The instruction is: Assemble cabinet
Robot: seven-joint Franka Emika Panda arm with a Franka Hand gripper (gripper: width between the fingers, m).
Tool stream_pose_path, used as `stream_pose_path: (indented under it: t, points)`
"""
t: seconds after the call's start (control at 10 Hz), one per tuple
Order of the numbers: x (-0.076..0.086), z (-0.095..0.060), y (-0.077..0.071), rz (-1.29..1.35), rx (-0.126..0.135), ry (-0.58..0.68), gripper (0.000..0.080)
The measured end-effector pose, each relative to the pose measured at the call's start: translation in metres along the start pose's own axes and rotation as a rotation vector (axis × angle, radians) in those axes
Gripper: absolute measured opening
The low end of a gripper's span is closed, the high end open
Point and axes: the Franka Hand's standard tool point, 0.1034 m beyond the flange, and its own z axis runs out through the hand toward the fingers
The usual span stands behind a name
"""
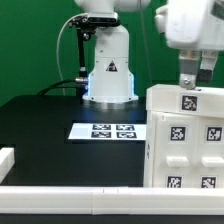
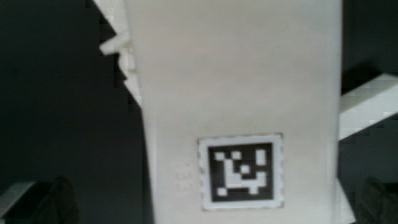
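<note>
So the cabinet (image 1: 186, 140) body is standing at the bench's near edge, toward the exterior view's right corner. My gripper (image 1: 190, 86) sits right at its top edge; can't tell if it's clamped or apart. I'd go slow and keep it square.

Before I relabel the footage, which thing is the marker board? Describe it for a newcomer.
Start at the robot's white base at the back of the black table. Just before it lies the marker board, a flat white sheet. Unlike the tall cabinet beside it, it is thin and carries four clustered tags.
</note>
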Motion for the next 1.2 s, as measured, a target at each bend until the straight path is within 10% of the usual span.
stream_pose_path:
  t: [0.6, 0.7, 1.2]
  points:
    - [-0.01, 0.019, 0.002, 0.111, 0.017, -0.018, 0.0774]
    - [-0.01, 0.019, 0.002, 0.128, 0.017, -0.019, 0.0593]
    - [-0.01, 0.018, -0.001, 0.603, -0.012, 0.014, 0.0553]
